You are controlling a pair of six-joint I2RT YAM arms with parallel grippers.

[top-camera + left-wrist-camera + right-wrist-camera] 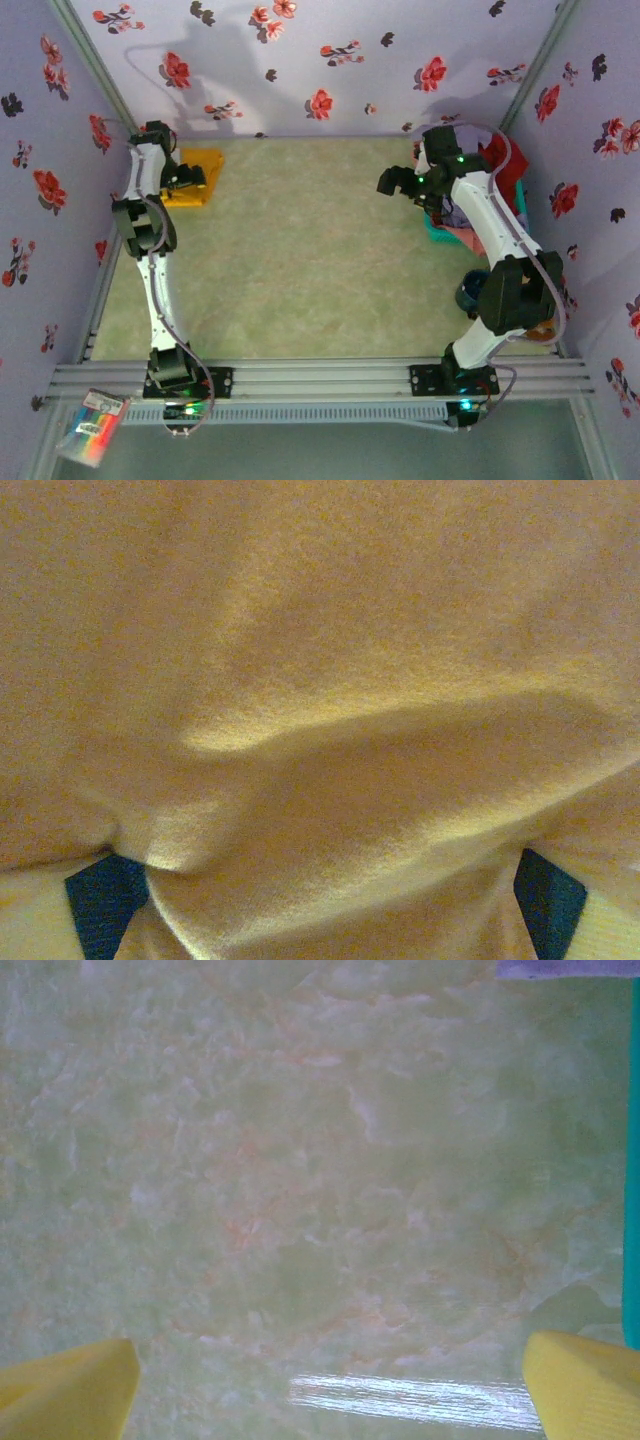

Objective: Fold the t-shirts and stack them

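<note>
The orange shirt (205,165) lies as a compact, apparently folded square at the far left corner of the tabletop (300,260). The left end effector (188,180) sits right over it with its jaws spread wide. In the left wrist view its fingers (100,910) flank a rumpled ridge of the cloth without pinching it, so nothing is held. The other shirts are heaped in the basket (432,228) at the far right: a red shirt (505,165) at the back, with a lavender shirt (462,215) and a pink shirt (475,240) nearer. The right end effector (392,183) hovers just left of that heap, also wide and empty. Its fingertips (70,1390) frame bare tabletop, and the basket wall runs along the right edge of its wrist view. As I read it, the first shirt is folded and placed to start the stack, and the step in hand is the turn to the next one. The left arm should lift straight off so the fold is not dragged open. The right should reach into the basket, pinch one shirt alone, and draw it to the open middle for spreading. Catching two garments at once is the risk.
</note>
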